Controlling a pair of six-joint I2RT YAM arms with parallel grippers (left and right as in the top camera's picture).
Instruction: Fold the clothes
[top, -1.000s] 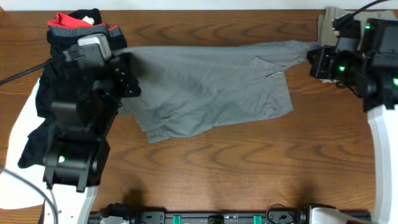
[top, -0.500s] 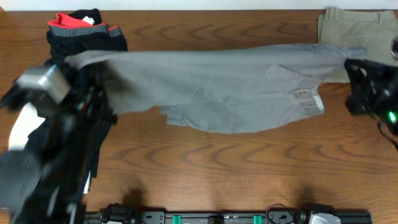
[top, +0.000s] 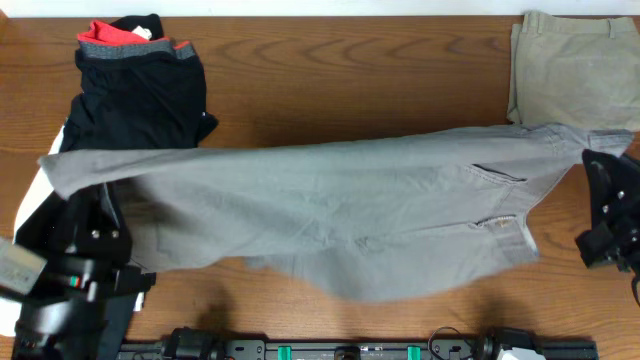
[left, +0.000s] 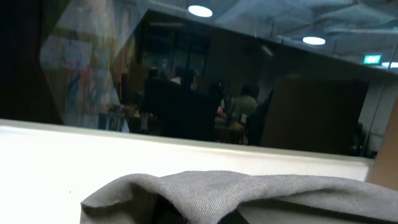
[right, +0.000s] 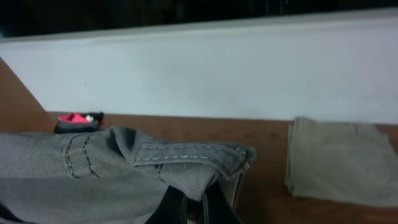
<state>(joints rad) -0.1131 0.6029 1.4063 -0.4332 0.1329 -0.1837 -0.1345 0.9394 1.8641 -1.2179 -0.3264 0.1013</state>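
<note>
Table: wood, mostly bare at the far side.
Grey trousers: stretched left to right across the near half, lifted at both ends. Half a second ago they hung farther back, level with the clothes pile.
Dark clothes pile: far left, red band on top, now uncovered.
Folded beige trousers: far right; the right wrist view also shows them.
Left gripper: at the near left, closed on a bunched hem, fingers mostly hidden by the cloth.
Right gripper: at the near right, pinching the waistband.
</note>
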